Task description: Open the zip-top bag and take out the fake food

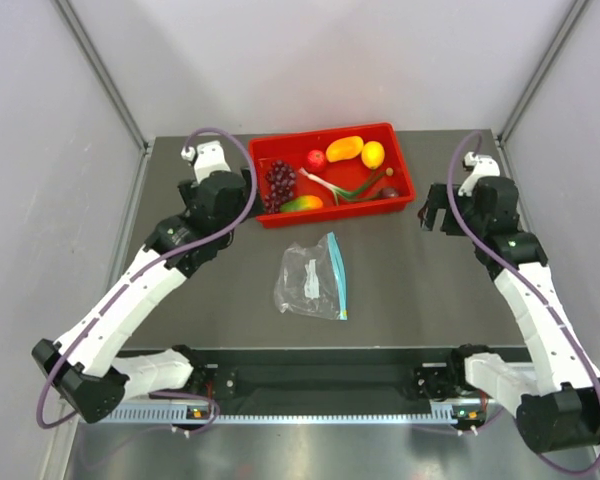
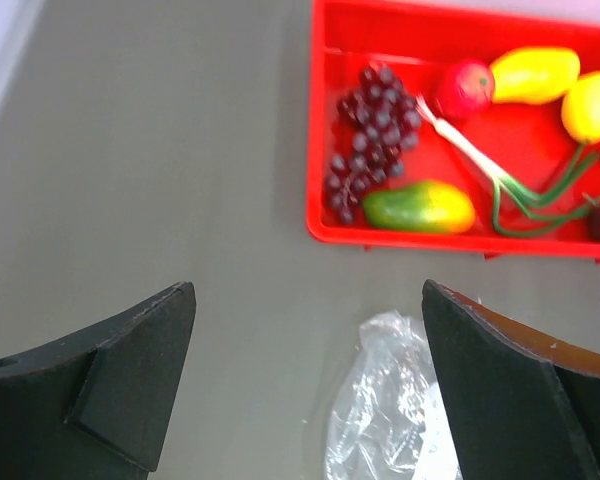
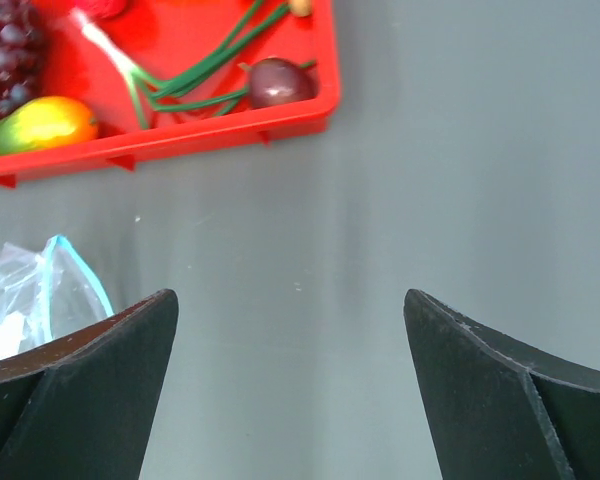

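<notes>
Seemingly empty zip-top bag (image 1: 313,280); fake food (image 1: 344,148) in red tray (image 1: 330,135)
Nothing held; left gripper (image 2: 308,290) and right gripper (image 3: 290,298) gape wide

Red tray (image 1: 350,209), purple grapes (image 1: 280,181), red ball (image 1: 317,159), green onion (image 1: 325,186)

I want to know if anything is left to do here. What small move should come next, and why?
Probably just draw both arms back to rest: the zip-top bag lies flat and looks empty, the lemon, mango and maroon piece sit in the red tray, and the left gripper and right gripper are open and empty.
</notes>
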You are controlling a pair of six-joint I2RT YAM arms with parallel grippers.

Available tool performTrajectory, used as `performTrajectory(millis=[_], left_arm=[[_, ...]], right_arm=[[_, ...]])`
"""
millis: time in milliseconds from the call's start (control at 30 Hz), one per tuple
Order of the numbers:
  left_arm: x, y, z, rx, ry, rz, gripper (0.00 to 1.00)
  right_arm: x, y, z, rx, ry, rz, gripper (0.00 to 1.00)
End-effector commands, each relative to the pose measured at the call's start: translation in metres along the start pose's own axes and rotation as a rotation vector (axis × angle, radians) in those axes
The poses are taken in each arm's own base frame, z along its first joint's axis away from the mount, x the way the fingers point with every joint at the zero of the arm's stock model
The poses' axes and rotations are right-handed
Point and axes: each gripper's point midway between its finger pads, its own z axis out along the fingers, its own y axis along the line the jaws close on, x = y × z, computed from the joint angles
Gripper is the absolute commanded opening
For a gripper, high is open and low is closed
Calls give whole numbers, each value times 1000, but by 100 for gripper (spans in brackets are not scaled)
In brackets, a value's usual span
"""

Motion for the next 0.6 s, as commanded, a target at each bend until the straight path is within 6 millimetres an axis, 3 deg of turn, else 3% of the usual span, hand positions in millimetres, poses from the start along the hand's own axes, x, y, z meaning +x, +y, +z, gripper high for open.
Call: performTrajectory(millis=[0, 167, 567], left_arm=[[-11, 24, -11, -88, -9, 86, 99], [-13, 22, -13, -75, -7, 83, 99], [-14, 24, -18, -58, -9, 76, 99]], right_arm=[[-12, -14, -23, 54, -53, 17, 95], [-19, -23, -40, 96, -107, 14, 96], [-10, -26, -40, 107, -94, 35, 96]])
